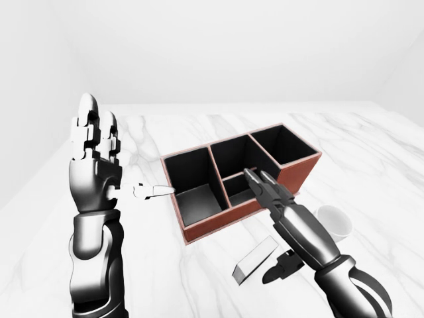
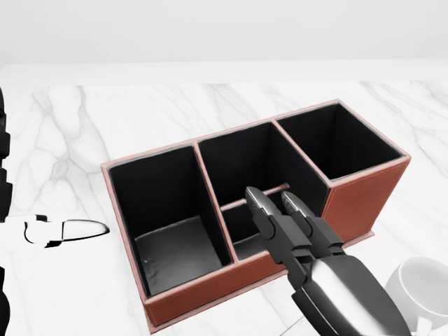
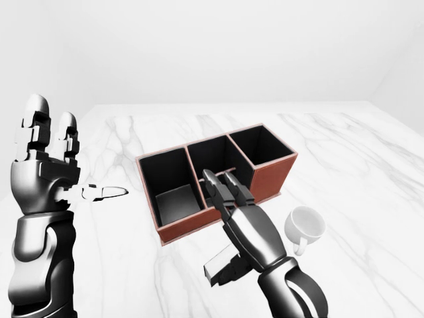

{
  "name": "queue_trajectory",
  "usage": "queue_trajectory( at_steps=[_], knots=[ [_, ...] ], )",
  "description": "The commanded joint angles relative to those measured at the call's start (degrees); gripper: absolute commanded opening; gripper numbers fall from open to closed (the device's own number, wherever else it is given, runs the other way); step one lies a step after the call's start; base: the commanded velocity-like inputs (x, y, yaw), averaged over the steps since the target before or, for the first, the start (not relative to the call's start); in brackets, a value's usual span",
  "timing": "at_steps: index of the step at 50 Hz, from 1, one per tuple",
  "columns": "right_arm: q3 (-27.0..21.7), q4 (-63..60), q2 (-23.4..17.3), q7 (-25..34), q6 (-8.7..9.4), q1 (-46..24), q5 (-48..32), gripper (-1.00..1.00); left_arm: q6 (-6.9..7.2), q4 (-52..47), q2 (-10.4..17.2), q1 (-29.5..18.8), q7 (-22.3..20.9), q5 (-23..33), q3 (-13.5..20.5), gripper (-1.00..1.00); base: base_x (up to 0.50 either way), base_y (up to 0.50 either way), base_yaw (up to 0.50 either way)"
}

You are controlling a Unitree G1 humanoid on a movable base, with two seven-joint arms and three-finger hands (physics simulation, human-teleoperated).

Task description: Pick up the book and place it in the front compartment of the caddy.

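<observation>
The book is a thin grey-white slab that lies flat on the marble desk, near the bottom of the left-eye view, just below the caddy. The caddy is a reddish-brown box with black inside walls, it stands upright and has four open compartments, all without contents
</observation>
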Motion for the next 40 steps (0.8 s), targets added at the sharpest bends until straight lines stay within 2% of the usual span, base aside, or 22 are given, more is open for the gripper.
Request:
queue_trajectory(
  at_steps=[1, 11, 40],
  knots=[
    [0.6, 1.6, -0.5, -1.3, 0.0, 1.5, 0.0, 1.0, 0.0, -0.3, -0.1, 0.2, 0.0, 0.1, -0.2, 1.0, 0.0, 0.0, 0.0],
    [0.7, 4.4, -1.0, -3.4, 0.0, 2.2, -0.1, 1.0, 0.0, 0.5, -0.1, 0.1, -0.1, 0.2, -0.2, 1.0, 0.0, 0.0, 0.0],
    [2.1, 10.1, -2.0, -8.9, -4.24, 4.2, -1.3, 1.0, 0.0, 0.4, -0.1, 0.0, -0.1, 0.1, -0.1, 1.0, 0.0, 0.0, 0.0]
  ],
)
